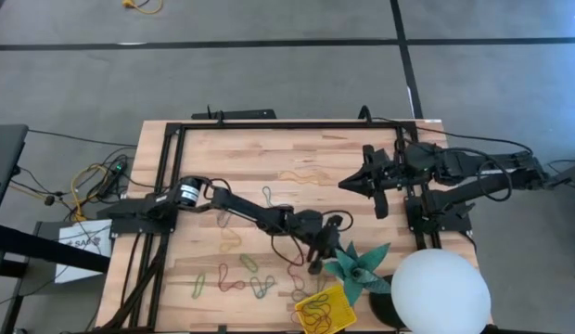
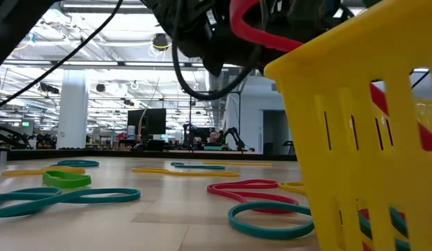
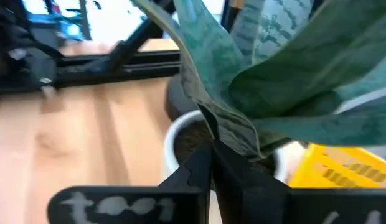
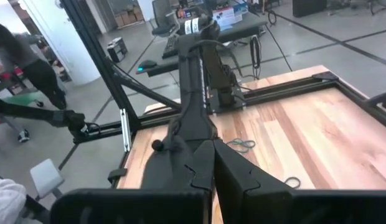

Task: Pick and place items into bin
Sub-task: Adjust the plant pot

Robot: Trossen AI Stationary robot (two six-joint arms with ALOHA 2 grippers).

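My left gripper (image 1: 315, 262) hangs over the table's near middle, right beside the teal spiky star (image 1: 360, 264) and just far of the small yellow bin (image 1: 341, 299). It is shut, and a red band (image 2: 261, 35) hangs from it above the bin's wall (image 2: 355, 104) in the low view. Several bands lie inside the bin. More loops in red, green, yellow and blue lie flat on the wood (image 1: 236, 278). My right gripper (image 1: 348, 184) waits shut over the far right part of the table, touching nothing. My left gripper holds the red band (image 2: 261, 35) between its shut fingers (image 3: 199, 168), coming nearly level from the side. The band hangs clear of the table, curving down toward the bin's rim. The fingers hide the place of contact in the wrist view, so which part they have cannot be told.
The big white sphere (image 1: 440, 295) sits at the near right corner, right of the bin. The star (image 3: 274, 81) stands in a white round base close in front of the left gripper. A black frame (image 1: 167, 186) runs along the table's edges. A yellow loop (image 1: 301, 176) lies mid-table.
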